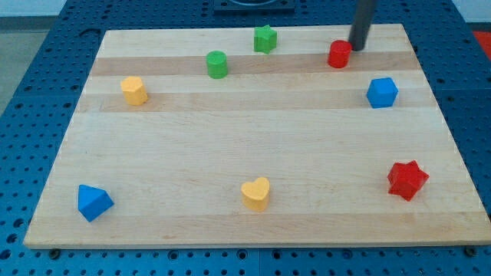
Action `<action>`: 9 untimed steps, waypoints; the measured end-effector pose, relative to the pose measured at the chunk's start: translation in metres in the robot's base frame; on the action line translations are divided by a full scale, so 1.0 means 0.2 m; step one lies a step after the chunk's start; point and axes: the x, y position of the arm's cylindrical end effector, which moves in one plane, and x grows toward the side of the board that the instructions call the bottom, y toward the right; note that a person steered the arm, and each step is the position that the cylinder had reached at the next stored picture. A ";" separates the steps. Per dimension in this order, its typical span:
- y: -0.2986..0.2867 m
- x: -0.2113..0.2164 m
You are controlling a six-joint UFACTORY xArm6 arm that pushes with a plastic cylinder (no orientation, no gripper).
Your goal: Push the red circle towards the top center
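While my tip (356, 47) sits just right of it, the red circle (339, 54) stands upright.

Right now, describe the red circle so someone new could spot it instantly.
Look along the wooden board's top edge, toward the view's right. The red circle sits there, my tip just at its right. Unlike the red star at lower right, it is a short round cylinder.

Single view, raised and angled down from the board's (253, 146) near edge, whole board in frame
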 end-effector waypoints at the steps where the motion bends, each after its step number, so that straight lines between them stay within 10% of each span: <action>1: 0.04 0.16; 4: 0.20 0.02; 7: -0.48 0.03; 9: -0.33 0.27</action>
